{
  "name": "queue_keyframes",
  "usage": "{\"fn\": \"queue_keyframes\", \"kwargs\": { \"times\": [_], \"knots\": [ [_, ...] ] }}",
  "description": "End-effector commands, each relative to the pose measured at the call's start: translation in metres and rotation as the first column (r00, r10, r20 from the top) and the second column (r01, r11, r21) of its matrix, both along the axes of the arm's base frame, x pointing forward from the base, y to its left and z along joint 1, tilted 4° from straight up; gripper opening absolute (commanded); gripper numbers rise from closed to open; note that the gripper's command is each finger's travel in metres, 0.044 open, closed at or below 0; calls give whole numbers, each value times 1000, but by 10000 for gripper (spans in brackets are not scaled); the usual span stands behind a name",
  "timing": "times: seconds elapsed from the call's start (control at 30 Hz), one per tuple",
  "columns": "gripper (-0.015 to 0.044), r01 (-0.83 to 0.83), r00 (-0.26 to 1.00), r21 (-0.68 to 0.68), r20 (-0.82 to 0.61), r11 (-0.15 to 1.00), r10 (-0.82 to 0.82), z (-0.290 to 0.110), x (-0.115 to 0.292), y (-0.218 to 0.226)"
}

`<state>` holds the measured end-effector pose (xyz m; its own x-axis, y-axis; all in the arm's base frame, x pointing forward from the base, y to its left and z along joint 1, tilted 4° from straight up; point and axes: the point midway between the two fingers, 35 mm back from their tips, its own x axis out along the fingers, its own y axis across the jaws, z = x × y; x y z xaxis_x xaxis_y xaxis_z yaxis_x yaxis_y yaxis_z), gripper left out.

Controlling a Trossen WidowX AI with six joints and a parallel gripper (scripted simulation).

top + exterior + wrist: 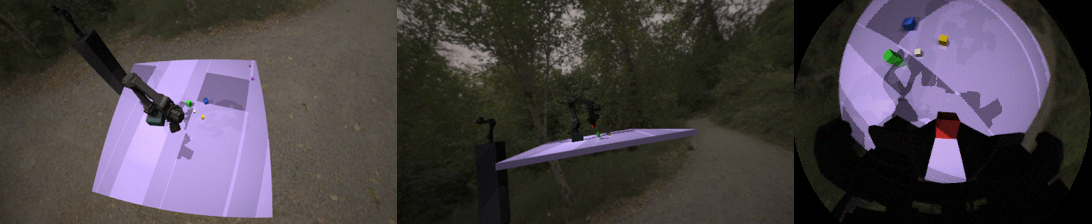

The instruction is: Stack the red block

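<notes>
My gripper (174, 127) (592, 125) (946, 121) is shut on the red block (947, 124) (592, 126) and holds it well above the purple table (208, 174) (558, 152) (994, 50). In the top view the block is hidden by the gripper. The green tower (188, 102) (598, 134) (893, 56) stands upright on the table, a short way beyond the gripper and to its left in the wrist view. Gripper and tower are apart.
A blue block (206, 100) (909, 23), a yellow block (202, 117) (943, 40) and a small white block (194, 110) (918, 51) lie near the tower. A magenta block (252, 78) sits at the far right corner. A dark pillar (97, 57) (491, 181) stands behind the table.
</notes>
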<state>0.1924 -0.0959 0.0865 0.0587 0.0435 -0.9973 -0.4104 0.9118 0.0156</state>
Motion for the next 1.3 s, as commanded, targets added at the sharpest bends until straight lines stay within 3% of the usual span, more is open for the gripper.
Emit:
{"fn": "queue_keyframes", "kwargs": {
  "times": [0.0,1.27],
  "knots": [
    [0,-3,1000,1,5,1000,3,3,2,2],
    [0,-3,1000,9,8,1000,3,16,65,144]
  ]
}}
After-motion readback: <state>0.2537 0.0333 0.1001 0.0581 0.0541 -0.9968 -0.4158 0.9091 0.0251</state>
